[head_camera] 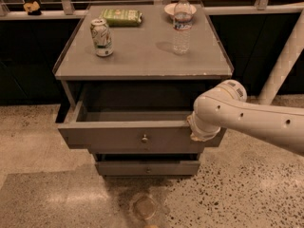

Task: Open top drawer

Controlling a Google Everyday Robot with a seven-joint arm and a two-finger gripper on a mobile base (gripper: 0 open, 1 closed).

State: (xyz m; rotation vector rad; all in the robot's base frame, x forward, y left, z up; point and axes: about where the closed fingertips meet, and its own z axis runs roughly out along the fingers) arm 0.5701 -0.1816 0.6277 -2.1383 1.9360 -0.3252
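Nearest, above a lower drawer (147, 167), the top drawer (114, 137) stands well out of the grey cabinet (142, 58), the gripper (203, 130) at its right front corner, its hold impossible to tell behind the white arm (256, 122); beyond, on top, a can (101, 37), water bottle (181, 25) and green packet (121, 16).

Speckled terrazzo floor (33, 141), dark wall panels (28, 61), white slanted post (285, 56)

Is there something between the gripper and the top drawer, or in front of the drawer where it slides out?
Nothing visible does. The gripper sits at the right end of the top drawer, at its front panel, with no object between them. The drawer stands pulled out, and nothing shows in front of its panel.
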